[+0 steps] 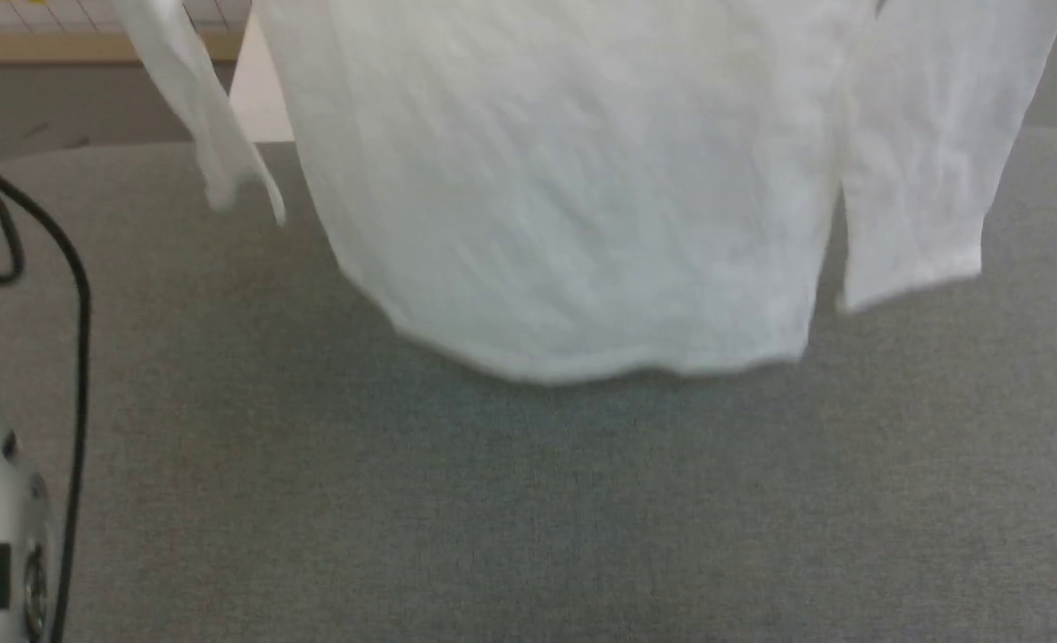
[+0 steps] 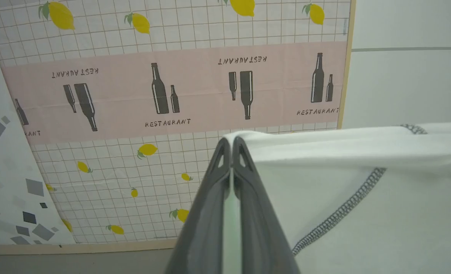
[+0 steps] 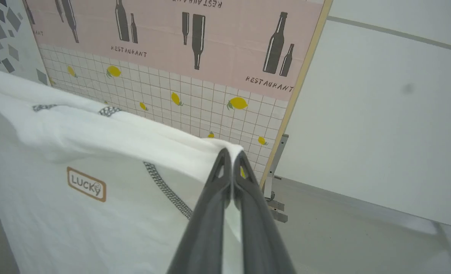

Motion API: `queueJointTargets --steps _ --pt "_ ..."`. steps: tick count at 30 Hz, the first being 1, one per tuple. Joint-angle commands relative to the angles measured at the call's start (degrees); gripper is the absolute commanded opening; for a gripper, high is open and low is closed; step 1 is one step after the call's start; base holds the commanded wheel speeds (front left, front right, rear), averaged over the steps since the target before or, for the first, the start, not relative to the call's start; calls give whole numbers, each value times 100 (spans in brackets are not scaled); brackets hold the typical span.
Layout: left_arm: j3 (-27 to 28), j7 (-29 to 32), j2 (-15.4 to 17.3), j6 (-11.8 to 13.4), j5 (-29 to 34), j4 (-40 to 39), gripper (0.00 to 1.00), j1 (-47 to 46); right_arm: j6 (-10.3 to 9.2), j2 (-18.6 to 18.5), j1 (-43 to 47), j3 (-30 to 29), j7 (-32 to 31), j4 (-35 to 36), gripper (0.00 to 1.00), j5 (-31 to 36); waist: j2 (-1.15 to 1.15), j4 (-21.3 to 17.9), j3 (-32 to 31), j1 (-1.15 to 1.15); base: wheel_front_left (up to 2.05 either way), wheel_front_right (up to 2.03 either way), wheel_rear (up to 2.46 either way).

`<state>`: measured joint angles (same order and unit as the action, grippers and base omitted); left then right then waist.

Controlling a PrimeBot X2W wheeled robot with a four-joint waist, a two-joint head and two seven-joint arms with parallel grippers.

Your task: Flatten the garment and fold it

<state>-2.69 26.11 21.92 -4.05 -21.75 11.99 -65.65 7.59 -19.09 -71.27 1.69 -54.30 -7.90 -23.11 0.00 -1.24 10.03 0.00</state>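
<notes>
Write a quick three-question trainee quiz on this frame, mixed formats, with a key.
1. True or false: the garment has been let go and lies folded in a pile.
2. What is the left hand doing? A) open, holding nothing; B) shut on the garment's top edge; C) gripping a bottle.
3. Fill in: the brown-bordered label on the garment reads ____.

Key:
1. False. The left hand and right hand hold it up, and it hangs spread between them.
2. B
3. LUCKY
</notes>
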Motion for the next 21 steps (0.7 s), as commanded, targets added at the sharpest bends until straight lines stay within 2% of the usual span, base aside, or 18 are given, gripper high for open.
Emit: queueJointTargets --steps 1,4,6,9,13,17,21 --pt "-27 -91 113 14 175 121 0 -257 -10 -34 -262 16 198 -118 0 177 0 -89 829 0 0 0 0" --pt "-143 -360 174 82 452 364 0 -698 -10 -86 -743 201 606 -383 0 448 0 -94 1187 0 0 0 0" --pt "-215 -560 231 143 655 528 0 -993 -10 -22 -1074 234 878 -616 0 568 0 -116 1400 0 0 0 0" --pt "-138 -961 236 392 818 783 0 -1375 -10 102 -1489 308 1250 -984 0 797 0 -168 1642 0 0 0 0" --pt "-99 -1341 249 516 894 1051 0 -1630 -10 264 -1877 365 1597 -1394 0 881 0 -174 1915 0 0 0 0" --pt "-84 -1670 180 568 860 1164 0 -1426 -10 358 -1817 463 1787 -1675 0 746 0 -126 2015 0 0 0 0" --pt "-87 -1920 57 522 723 1282 0 -910 -10 360 -1313 606 1930 -1725 0 436 0 -35 1955 0 0 0 0"
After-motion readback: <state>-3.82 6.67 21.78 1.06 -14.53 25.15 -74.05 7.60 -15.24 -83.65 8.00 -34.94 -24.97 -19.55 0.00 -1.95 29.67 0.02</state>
